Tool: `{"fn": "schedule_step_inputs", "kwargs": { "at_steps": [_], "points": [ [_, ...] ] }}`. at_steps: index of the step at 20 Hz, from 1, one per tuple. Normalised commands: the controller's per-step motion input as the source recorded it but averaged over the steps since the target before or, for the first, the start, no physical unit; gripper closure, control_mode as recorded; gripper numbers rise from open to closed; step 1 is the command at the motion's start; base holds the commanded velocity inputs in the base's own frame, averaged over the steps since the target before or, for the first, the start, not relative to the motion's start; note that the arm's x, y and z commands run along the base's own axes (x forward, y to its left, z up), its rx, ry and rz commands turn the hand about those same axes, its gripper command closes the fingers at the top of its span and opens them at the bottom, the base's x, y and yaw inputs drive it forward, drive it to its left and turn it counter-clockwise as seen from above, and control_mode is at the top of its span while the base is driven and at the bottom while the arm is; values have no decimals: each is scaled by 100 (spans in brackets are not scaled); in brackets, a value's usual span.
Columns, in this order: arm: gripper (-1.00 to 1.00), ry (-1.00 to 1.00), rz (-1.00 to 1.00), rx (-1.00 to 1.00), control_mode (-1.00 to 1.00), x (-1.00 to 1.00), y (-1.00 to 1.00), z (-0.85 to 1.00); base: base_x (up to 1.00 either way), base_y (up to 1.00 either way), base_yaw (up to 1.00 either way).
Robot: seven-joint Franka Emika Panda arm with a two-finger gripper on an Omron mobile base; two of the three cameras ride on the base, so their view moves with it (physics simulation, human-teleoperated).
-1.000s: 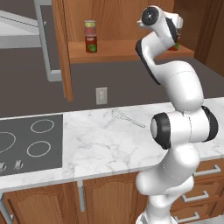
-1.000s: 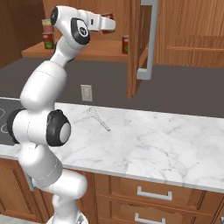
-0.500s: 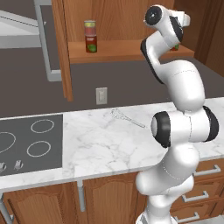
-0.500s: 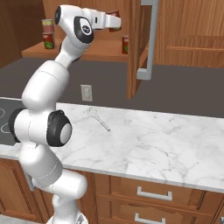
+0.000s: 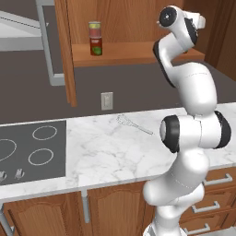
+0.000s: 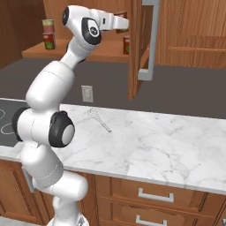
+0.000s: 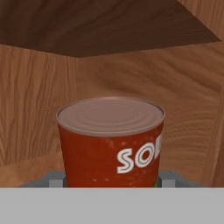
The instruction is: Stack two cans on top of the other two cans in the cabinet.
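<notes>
Left base view: a pale can sits on a red can (image 5: 96, 45) on the cabinet (image 5: 138, 53) shelf.
Right base view: another red can (image 6: 126, 44) stands on that shelf, below the arm's hand.
Hand view: the jaws (image 7: 111, 180) squeeze a red can (image 7: 111, 142) inside the cabinet.

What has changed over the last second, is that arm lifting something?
The arm has swung a little to the right, carrying the hand sideways in the cabinet. The hand view shows a red can between the fingers, seemingly held. The stacked pair of cans on the shelf, the can by the door and the whisk on the counter have not moved.
</notes>
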Motion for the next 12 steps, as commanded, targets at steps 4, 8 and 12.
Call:
{"fn": "schedule_step_inputs", "kwargs": {
  "at_steps": [4, 8, 12],
  "points": [
    [100, 0, 0, 8, -100, 4, -18, 0, 0, 0, 0],
    [100, 0, 0, 8, -100, 2, -18, 0, 0, 0, 0],
    [100, 0, 0, 5, -100, 5, -16, 0, 0, 0, 0]
  ]
}}
